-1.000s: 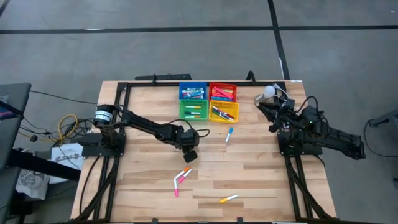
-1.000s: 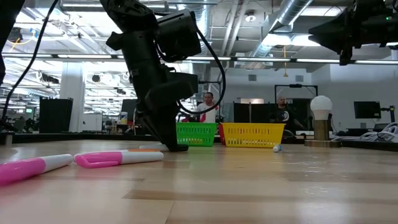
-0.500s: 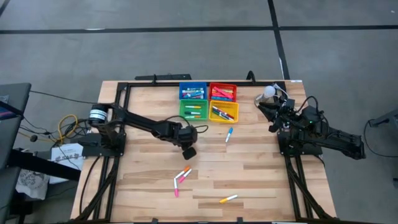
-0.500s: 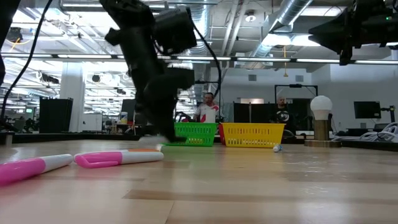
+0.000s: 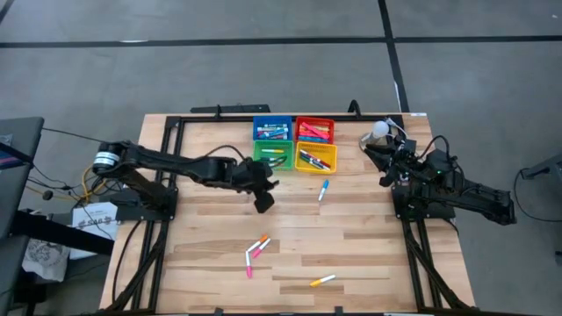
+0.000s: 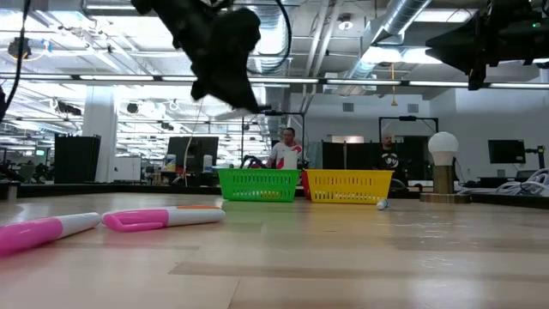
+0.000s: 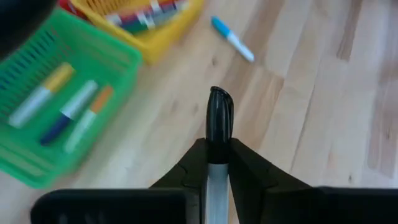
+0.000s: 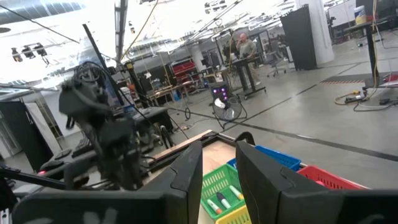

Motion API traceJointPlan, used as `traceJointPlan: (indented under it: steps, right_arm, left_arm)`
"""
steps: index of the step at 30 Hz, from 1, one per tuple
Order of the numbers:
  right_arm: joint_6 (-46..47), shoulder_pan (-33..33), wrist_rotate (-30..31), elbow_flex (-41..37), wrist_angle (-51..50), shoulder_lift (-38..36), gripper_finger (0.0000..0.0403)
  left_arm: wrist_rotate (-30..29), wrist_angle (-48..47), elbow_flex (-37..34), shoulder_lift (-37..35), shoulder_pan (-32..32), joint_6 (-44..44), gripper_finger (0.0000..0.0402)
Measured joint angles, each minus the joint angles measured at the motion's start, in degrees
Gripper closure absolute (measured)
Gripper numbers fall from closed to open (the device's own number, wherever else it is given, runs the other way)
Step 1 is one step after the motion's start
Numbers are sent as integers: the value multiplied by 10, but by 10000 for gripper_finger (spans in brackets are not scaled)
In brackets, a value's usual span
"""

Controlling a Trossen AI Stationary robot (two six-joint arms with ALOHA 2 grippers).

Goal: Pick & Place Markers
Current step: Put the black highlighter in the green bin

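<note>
Black-capped marker, clamped by its pale barrel between the closed fingers of the left tool, raised above the worktop just in front of the green tray. Judged light, stiff and smooth, so best gripped mid-barrel. Seen in the green tray: three markers; in the yellow tray, several more; blue tray and red tray also filled. Right tool parked at the right edge, slightly parted, holding nothing.
</note>
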Motion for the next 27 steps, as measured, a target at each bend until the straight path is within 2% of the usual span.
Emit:
traceJointPlan:
  steps: [7,19,27]
  right_arm:
    - [0,0,0,0,0,0,316]
    - [0,0,0,0,0,0,316]
    - [-1,0,1,0,-1,0,316]
  left_arm:
    - [-16,18,1,-44,29,54,355]
    - [-13,65,1,-25,95,177,357]
    - [33,123,2,-14,162,261,357]
